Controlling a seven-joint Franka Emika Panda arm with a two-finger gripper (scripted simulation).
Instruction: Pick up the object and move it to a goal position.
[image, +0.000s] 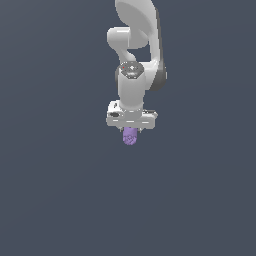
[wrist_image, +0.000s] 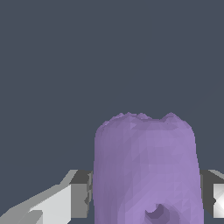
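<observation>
Purple lumpy blob (image: 130, 136) pinched betw. closed claw (image: 130, 131) fingers; bumpy surface could slip out w/ fast move.

One white robot arm (image: 134, 60), upper centre of the exterior view. One gripper (image: 130, 131) beneath it, mid-frame. One light-purple lumpy object (image: 130, 136) there; same single object (wrist_image: 146, 170) filling the lower centre of the wrist view, between two grey fingers (wrist_image: 81, 194).
</observation>
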